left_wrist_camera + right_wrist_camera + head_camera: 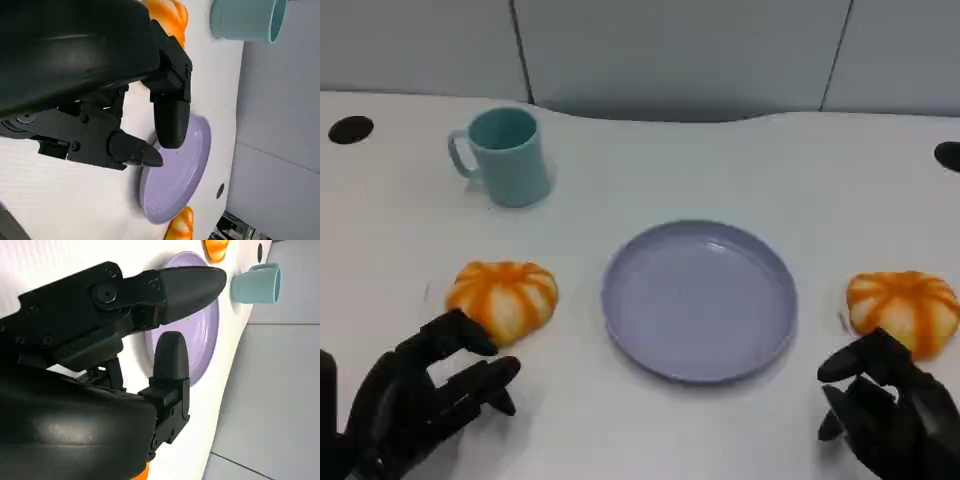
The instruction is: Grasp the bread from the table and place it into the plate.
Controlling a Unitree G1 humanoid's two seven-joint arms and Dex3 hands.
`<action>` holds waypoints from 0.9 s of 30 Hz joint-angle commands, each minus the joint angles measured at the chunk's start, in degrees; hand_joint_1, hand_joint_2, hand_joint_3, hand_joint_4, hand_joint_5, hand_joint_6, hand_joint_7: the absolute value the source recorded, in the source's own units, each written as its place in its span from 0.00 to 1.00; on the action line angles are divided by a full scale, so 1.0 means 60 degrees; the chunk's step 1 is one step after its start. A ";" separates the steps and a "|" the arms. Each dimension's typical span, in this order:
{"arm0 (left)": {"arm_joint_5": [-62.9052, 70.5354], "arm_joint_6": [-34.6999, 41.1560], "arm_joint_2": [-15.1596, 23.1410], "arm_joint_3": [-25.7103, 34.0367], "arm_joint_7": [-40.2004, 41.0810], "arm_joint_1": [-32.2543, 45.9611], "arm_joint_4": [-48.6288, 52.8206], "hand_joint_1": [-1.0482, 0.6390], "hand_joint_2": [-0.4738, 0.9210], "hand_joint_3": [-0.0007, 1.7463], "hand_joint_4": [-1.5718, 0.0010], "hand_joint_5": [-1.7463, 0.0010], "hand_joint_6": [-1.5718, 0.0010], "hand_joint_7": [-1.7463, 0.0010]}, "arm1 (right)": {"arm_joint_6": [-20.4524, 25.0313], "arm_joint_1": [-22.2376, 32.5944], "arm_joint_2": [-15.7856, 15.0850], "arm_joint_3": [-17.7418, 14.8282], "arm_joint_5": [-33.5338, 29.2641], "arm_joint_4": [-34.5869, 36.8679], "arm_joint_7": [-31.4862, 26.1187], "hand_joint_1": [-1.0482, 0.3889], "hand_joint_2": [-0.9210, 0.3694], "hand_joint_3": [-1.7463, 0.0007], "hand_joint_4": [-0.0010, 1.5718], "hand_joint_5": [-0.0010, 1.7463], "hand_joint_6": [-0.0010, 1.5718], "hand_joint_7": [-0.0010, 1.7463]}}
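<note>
- Two orange-and-white buns on the white worktop [640, 150]: left bun [503, 298] at the frame's lower left, right bun [903, 310] at the lower right, plate [698, 300] between them at centre, bare.
- Left robot hand [425, 395] at lower left, fingers apart and holding nothing, topmost fingertip just beside or perhaps touching the left bun's near edge; contact cannot be told.
- Right robot hand [890, 410] at lower right, fingers loosely curled but parted, nothing in them, tips just below the right bun.
- Likely light and soft by look: rounded, lobed dome like a small pumpkin, glazed ridges; could be a foam or plastic model, cannot tell.
- Probably squashes or dents under a hard squeeze, so a gentle grip seems wise.
- Domed, glossy top looks apt to slip from a pinch; best hold seems low on the sides, fingers on one flank and thumb on the other, across the widest part.
- Teal mug [504, 155] at upper left, well apart from the plate, handle to the frame's left.
- No brand, label or writing readable on buns, plate, mug or worktop.
- Dark round holes in the worktop at far left and far right edges.
</note>
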 commanded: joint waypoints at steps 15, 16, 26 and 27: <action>-0.0076 -0.0074 0.0174 0.0105 -0.0135 0.0074 -0.0183 0.51 1.00 0.02 0.58 0.00 0.67 0.00 | 0.0106 0.0032 -0.0140 0.0062 -0.0155 -0.0112 -0.0069 0.54 0.00 0.82 0.36 1.00 0.23 1.00; -0.0001 -0.0259 0.0170 0.0070 -0.0143 0.0119 -0.0260 0.51 1.00 0.02 0.58 0.00 0.68 0.00 | 0.0106 0.0042 -0.0123 0.0078 -0.0162 -0.0120 -0.0087 0.54 0.00 0.82 0.36 1.00 0.23 1.00; 0.4601 -0.5143 0.0696 -0.0911 0.2214 0.0034 -0.1151 0.50 1.00 0.02 0.52 0.00 0.68 0.00 | 0.0430 0.0090 -0.0009 0.0156 -0.0002 -0.0312 -0.0114 0.55 0.00 0.82 0.36 1.00 0.23 1.00; 0.5569 -0.5487 0.0906 -0.1070 0.2788 -0.0043 -0.1209 0.50 1.00 0.02 0.52 0.00 0.68 0.00 | 0.0379 0.0082 -0.0015 0.0168 -0.0005 -0.0286 -0.0105 0.55 0.00 0.82 0.36 1.00 0.23 1.00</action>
